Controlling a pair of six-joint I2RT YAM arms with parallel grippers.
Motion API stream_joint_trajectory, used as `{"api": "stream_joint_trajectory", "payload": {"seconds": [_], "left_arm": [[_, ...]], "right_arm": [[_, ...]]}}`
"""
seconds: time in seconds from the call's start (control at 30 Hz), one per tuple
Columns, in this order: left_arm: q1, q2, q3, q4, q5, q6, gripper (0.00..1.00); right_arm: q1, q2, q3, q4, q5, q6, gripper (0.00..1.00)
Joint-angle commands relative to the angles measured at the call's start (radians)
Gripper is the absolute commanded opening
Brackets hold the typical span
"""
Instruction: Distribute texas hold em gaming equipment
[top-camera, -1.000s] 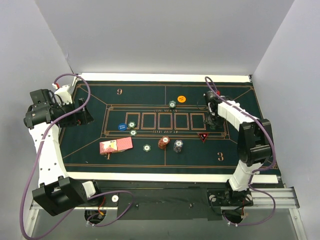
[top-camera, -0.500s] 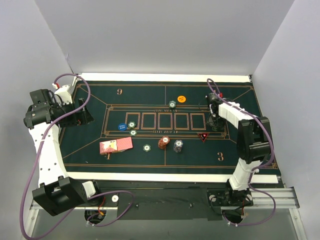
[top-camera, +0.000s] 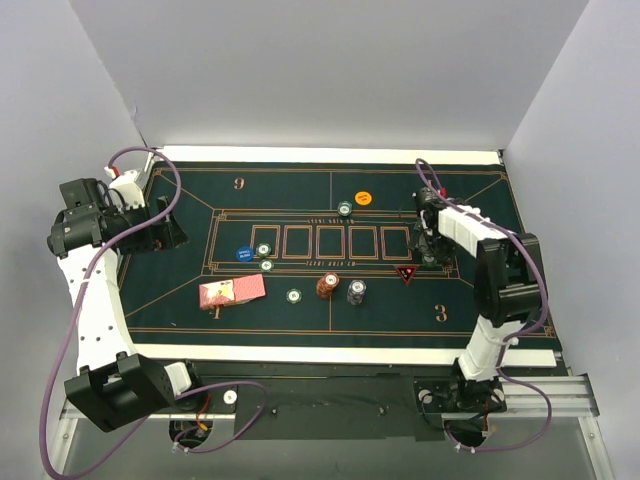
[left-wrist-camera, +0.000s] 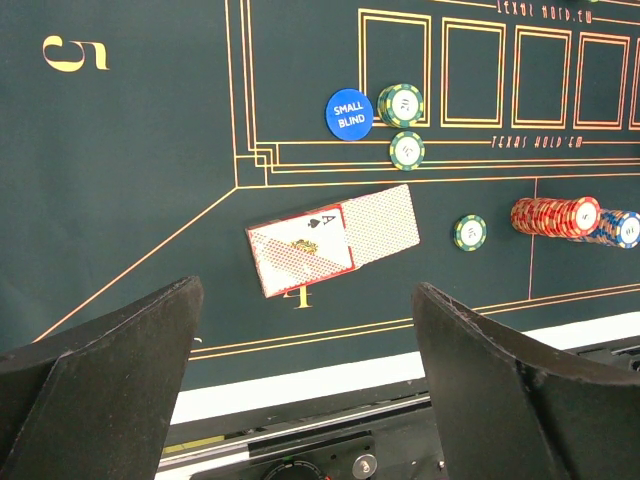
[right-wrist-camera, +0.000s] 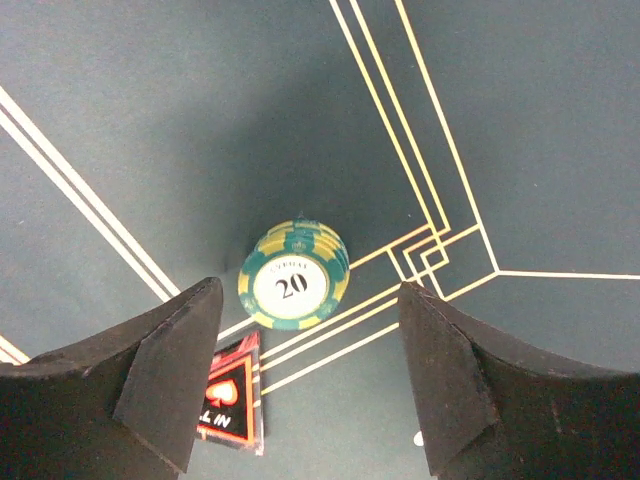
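Note:
My right gripper (top-camera: 430, 254) is open and hangs low over the mat's right side. In the right wrist view a short stack of green chips marked 20 (right-wrist-camera: 293, 276) lies on the mat between and just ahead of its spread fingers (right-wrist-camera: 170, 360), untouched. My left gripper (top-camera: 165, 235) is open and empty at the left edge, raised (left-wrist-camera: 305, 300). The red-backed cards (top-camera: 232, 291) lie near left, an ace face up on them (left-wrist-camera: 333, 238). The blue button (top-camera: 244, 253), orange button (top-camera: 363, 198), red-orange stack (top-camera: 327, 285) and grey-purple stack (top-camera: 356, 291) lie mid-mat.
A short stack of green chips lies beside the blue button (top-camera: 263, 249), single ones below it (top-camera: 266, 265), at the near middle (top-camera: 293, 295) and by the orange button (top-camera: 344, 208). A black triangular all-in marker (right-wrist-camera: 232, 400) lies next to the right gripper. The green mat (top-camera: 470, 300) ends at a white strip.
My right gripper has shifted a little toward the near side and lower over the mat. The left arm and the pieces on the mat have not moved.

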Motion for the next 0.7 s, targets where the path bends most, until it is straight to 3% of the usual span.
{"api": "stream_joint_trajectory", "payload": {"seconds": [0.0,0.1,0.2,0.4,0.67], "left_arm": [[0.006,-0.014,0.02,0.007,0.024,0.014,0.97],[0.008,-0.013,0.02,0.007,0.028,0.01,0.97],[0.008,-0.011,0.02,0.007,0.036,0.008,0.97],[0.008,-0.009,0.014,0.018,0.036,-0.006,0.97],[0.009,-0.012,0.015,0.018,0.034,-0.004,0.97]], "right_arm": [[0.019,-0.147,0.0,-0.053,0.026,0.003,0.67],[0.097,-0.242,0.034,-0.08,0.029,0.0,0.71],[0.25,-0.285,0.084,-0.112,0.034,-0.014,0.78],[0.531,-0.235,0.19,-0.142,-0.034,-0.02,0.89],[0.681,-0.136,0.235,-0.159,-0.132,-0.045,0.97]]}}
